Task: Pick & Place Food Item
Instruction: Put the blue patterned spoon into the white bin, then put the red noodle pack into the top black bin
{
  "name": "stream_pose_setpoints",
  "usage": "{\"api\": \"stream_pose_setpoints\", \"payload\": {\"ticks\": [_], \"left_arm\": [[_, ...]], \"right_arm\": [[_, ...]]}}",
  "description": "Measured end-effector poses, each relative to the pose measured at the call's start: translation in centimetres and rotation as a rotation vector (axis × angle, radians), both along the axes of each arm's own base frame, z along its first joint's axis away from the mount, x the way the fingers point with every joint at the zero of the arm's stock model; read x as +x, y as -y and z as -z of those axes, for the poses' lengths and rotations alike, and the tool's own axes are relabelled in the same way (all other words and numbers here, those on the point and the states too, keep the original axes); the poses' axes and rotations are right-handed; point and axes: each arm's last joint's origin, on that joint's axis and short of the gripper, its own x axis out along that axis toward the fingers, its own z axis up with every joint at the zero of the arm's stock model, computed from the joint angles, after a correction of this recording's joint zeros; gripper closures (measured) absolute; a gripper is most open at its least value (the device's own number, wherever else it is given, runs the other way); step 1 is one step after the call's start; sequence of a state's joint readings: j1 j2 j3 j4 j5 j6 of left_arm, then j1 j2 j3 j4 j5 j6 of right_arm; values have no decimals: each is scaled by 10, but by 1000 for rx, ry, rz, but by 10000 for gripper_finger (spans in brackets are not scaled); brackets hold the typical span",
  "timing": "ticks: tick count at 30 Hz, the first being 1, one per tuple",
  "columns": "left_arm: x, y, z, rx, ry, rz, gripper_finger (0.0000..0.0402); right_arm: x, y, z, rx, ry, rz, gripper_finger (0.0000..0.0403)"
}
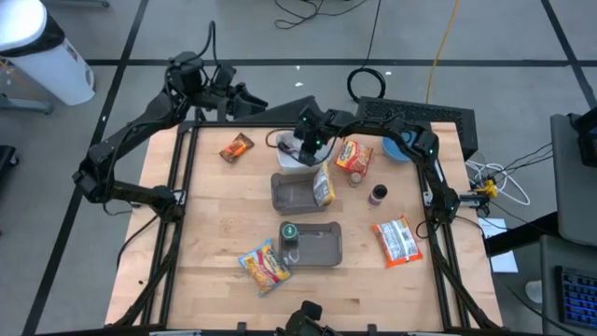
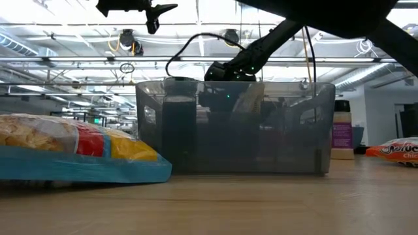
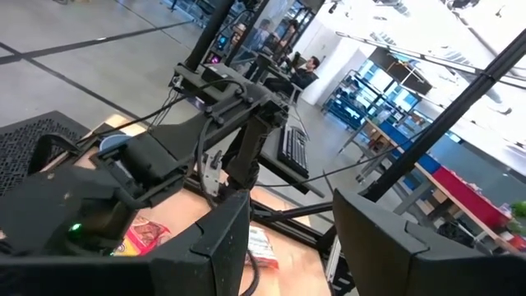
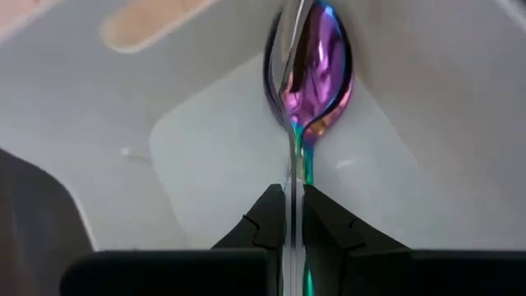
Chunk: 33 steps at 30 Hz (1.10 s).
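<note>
Spoon pinched by right tool over white container

Right tool [image 4: 294,215] is clamped on a spoon [image 4: 308,62], iridescent purple bowl inside the white container [image 1: 287,154] at the surface's [image 1: 215,233] far middle. I see my left tool [image 3: 288,238] raised off the far-left corner, fingers apart, gripping nothing. Snack bag [image 1: 324,187] leans in the far grey bin [image 1: 289,193].

A white barrel [image 1: 42,56] stands on the floor off the table's [image 1: 224,233] far left corner. Beyond the table's far edge a coiled black cable [image 1: 368,82] lies on the floor, with a yellow cable [image 1: 438,47] past it. White cables [image 1: 494,177] tangle just off the table's right edge. People [image 3: 308,70] sit well beyond the table.
</note>
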<state>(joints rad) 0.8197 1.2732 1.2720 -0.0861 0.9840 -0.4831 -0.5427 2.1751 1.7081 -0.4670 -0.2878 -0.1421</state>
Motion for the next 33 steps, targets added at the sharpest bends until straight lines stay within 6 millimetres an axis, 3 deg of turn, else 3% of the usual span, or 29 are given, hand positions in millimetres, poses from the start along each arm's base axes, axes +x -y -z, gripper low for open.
{"api": "stream_pose_setpoints", "payload": {"ticks": [15,33], "left_arm": [[1,0,0,0,-1,-6,218],[1,1,0,-15,-4,-6,218]], "right_arm": [[0,0,0,-8,0,-18,378],[3,2,-4,-61,31,-2,257]]}}
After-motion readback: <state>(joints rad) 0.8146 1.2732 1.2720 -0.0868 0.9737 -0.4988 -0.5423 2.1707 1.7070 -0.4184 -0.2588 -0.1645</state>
